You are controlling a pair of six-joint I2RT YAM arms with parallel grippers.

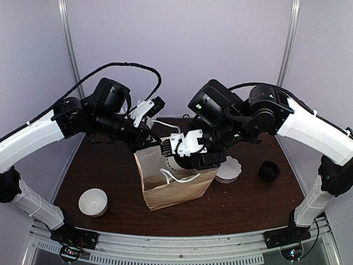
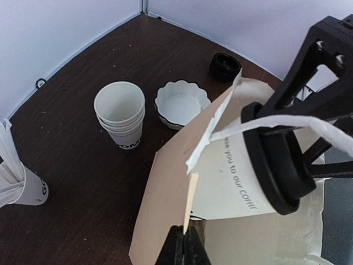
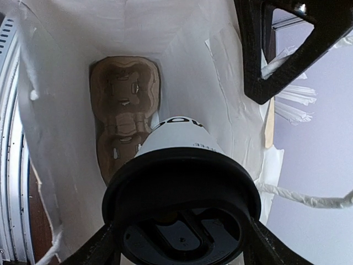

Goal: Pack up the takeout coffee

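The takeout coffee [image 3: 179,135], a white cup with dark lettering and a black domed lid [image 3: 182,193], hangs in the mouth of the brown paper bag [image 1: 174,190]. My right gripper [image 3: 182,245] is shut on it at the lid, a finger on each side. The cup is tilted and its base points down into the bag. In the left wrist view the coffee [image 2: 231,176] leans over the bag's rim [image 2: 165,187]. My left gripper [image 2: 185,248] is shut on that rim edge and holds the bag open. In the top view it pinches the bag's top left [image 1: 150,139].
A brown cardboard cup carrier [image 3: 124,110] lies on the bag's floor. A stack of lidless white cups [image 2: 121,113], a white scalloped dish [image 2: 181,103] and a stack of black lids [image 2: 224,66] stand on the dark table. A cup of stirrers [image 2: 16,179] is at the left.
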